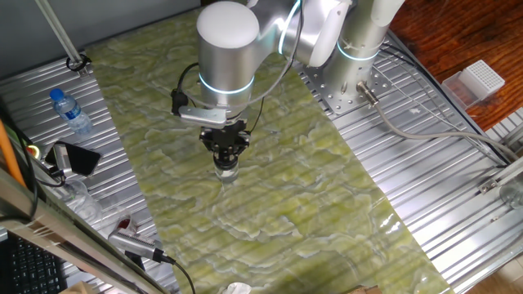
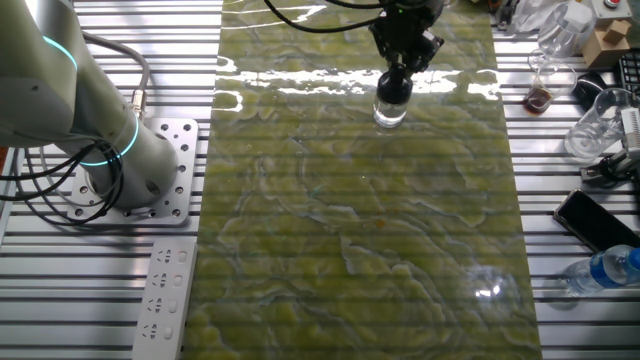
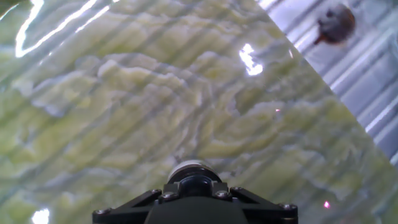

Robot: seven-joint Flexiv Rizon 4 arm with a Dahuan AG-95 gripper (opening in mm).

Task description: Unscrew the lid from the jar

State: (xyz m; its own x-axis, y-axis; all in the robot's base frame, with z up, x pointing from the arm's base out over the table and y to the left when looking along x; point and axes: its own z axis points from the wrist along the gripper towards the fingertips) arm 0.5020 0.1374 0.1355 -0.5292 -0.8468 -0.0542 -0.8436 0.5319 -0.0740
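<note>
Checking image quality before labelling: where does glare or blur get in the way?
One fixed view: soft sheen on the green mat, jar readable. Other fixed view: bright glare streaks behind the jar. Hand view: blurred overall, with glare spots; the gripper hides most of the lid.

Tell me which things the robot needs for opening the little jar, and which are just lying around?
Needed:
the jar, on the green mat
the lid, held between the fingers

Just lying around:
water bottle
phone
power strip
white box
</note>
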